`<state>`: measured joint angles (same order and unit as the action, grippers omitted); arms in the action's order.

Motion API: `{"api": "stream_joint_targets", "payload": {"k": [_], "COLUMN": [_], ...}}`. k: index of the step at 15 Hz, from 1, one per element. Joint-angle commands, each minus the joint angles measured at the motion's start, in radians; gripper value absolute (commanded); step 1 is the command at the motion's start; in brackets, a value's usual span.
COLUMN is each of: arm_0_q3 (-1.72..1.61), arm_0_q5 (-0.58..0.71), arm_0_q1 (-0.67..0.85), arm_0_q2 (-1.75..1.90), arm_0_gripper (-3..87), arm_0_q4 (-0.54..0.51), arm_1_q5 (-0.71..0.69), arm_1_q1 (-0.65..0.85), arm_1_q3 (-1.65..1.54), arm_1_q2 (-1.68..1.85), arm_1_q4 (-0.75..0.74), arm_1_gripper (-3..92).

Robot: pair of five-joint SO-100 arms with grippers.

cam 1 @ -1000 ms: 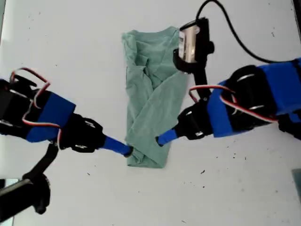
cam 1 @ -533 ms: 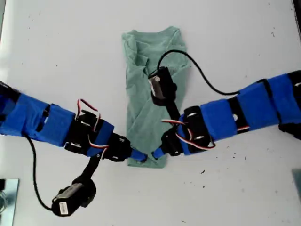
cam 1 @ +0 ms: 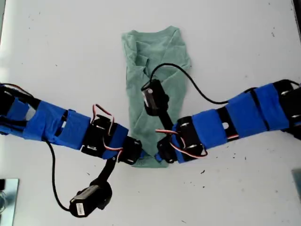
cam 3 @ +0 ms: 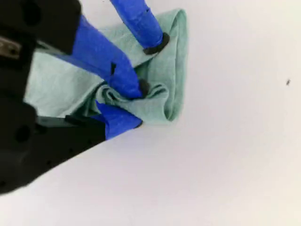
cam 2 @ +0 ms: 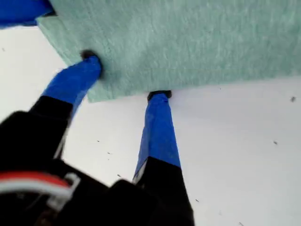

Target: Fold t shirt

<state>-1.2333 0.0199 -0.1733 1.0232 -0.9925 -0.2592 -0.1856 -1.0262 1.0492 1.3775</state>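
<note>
The white tabletop (cam 1: pixel 244 42) carries little besides the t shirt (cam 1: pixel 155 56) and my two arms. A black cable (cam 1: pixel 197 89) loops across the cloth from the arm on the exterior view's right. That arm's camera block (cam 1: pixel 153 96) sits above the middle of the garment and hides part of it. The other arm's camera block (cam 1: pixel 89 202) hangs over bare tabletop towards the exterior view's lower left, with its own cable (cam 1: pixel 51 179) trailing beside it.

The t shirt lies in the middle of the exterior view as a long narrow strip, already folded lengthwise and wrinkled. Its neckline end is towards the top of that view, and its other end is where both arms meet.

My first pincer (cam 1: pixel 137 151) comes in from the exterior view's left. In the first wrist view it (cam 2: pixel 126 77) stands open: one finger rests on the cloth by the corner, and the other touches the hem line from the tabletop side. No cloth is gathered between them.

My second pincer (cam 1: pixel 159 153) reaches in from the exterior view's right, just beside the first. In the second wrist view it (cam 3: pixel 134 106) is closed on a bunched pleat of the t shirt (cam 3: pixel 174 61) near the folded end — the fabric puckers around the tips. A finger of my first pincer (cam 3: pixel 141 23) rests on the cloth just beyond.
</note>
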Motion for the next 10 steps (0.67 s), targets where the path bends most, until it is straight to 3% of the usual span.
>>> {"api": "stream_joint_targets", "payload": {"k": [1, 5, 10], "arm_0_q3": [0.067, 0.23, 0.23], "arm_0_q5": [0.017, 0.083, 0.12], "arm_0_q1": [0.034, 0.002, -0.126], "arm_0_q2": [-0.031, 0.038, 0.336], "arm_0_gripper": [-0.1, -0.1, -0.1], "arm_0_q4": [-0.018, -0.103, -0.064], "arm_1_q5": [-0.009, -0.069, -0.074], "arm_1_q1": [-0.012, -0.044, -0.195], "arm_1_q3": [-0.006, 0.023, 0.026], "arm_1_q2": [-0.002, 0.153, 0.551], "arm_1_q4": [-0.008, 0.055, 0.103], "arm_1_gripper": [1.2, 1.2, 1.2]}}
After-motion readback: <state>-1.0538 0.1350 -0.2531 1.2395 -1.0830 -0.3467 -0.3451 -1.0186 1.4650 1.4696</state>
